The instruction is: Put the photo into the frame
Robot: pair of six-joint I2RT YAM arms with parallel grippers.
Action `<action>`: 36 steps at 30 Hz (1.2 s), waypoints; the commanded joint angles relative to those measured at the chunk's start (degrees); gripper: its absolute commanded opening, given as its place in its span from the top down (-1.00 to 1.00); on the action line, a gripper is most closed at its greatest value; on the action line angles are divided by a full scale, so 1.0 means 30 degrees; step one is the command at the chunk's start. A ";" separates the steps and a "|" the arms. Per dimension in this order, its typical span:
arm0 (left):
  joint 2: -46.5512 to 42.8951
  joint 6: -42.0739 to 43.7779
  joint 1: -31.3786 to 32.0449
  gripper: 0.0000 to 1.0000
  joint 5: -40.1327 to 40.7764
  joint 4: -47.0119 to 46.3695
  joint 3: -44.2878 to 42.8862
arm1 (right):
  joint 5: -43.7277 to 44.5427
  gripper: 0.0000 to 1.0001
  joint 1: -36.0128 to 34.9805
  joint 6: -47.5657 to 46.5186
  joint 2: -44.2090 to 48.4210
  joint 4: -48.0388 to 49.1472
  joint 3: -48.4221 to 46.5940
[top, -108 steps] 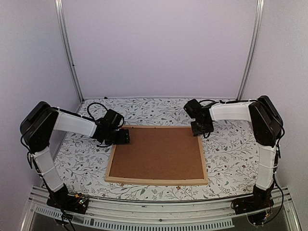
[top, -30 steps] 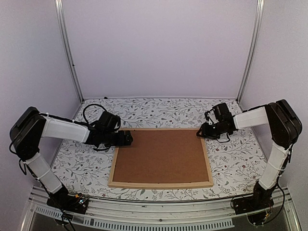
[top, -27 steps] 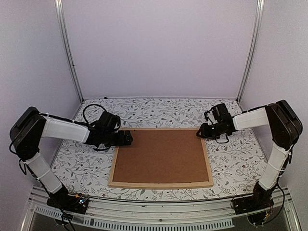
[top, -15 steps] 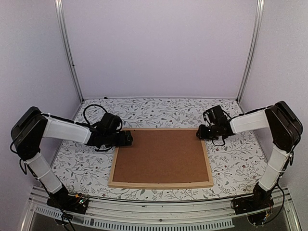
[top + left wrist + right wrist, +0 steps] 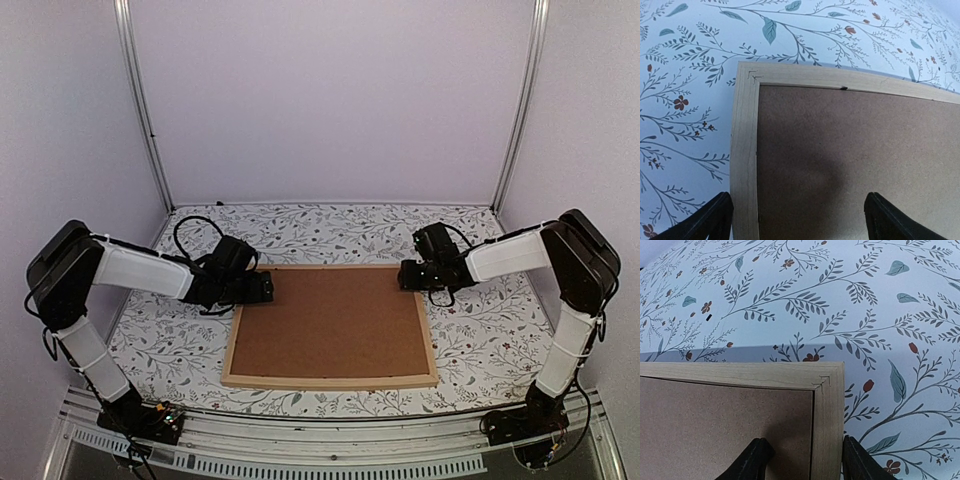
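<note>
Both arms reach forward and inward, forearms low and almost level. The left gripper points rightward with jaws spread wide. The right gripper points leftward, jaws parted more narrowly.

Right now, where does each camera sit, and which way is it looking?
Top external: high behind the robot, looking down at the frame on the table; left arm and right arm show.
Left wrist: on the left arm, looking down at the frame's far-left corner; left fingers show.
Right wrist: on the right arm, looking down at the far-right corner; right fingers show.
Shared: both wrist views show frame and brown backing board.
</note>
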State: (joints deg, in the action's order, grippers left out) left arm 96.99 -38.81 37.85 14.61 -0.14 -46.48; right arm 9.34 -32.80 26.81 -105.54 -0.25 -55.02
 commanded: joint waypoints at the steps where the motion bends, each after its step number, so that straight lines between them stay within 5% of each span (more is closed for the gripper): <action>1: 0.0846 -0.0502 0.0785 -0.88 -0.2273 0.1997 0.0050 | -0.3622 -0.15 -0.1165 -0.1059 -0.0425 -0.6054 0.1019; 17: -0.1105 0.0839 -0.0076 -0.99 -0.0869 0.4628 -0.1444 | -0.3984 -0.45 0.1296 -0.1991 0.7027 -0.8793 0.1747; 36: 0.0453 0.1256 -0.0836 -0.99 -0.2803 0.5437 -0.2251 | -0.4715 -0.33 0.1786 -0.2457 0.5071 -0.7408 0.2232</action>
State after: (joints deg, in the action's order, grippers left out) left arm 96.84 -35.38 35.88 6.85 14.76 -51.72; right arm -3.22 -27.68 20.34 -88.51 -24.40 -48.23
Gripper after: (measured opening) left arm 0.996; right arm 0.666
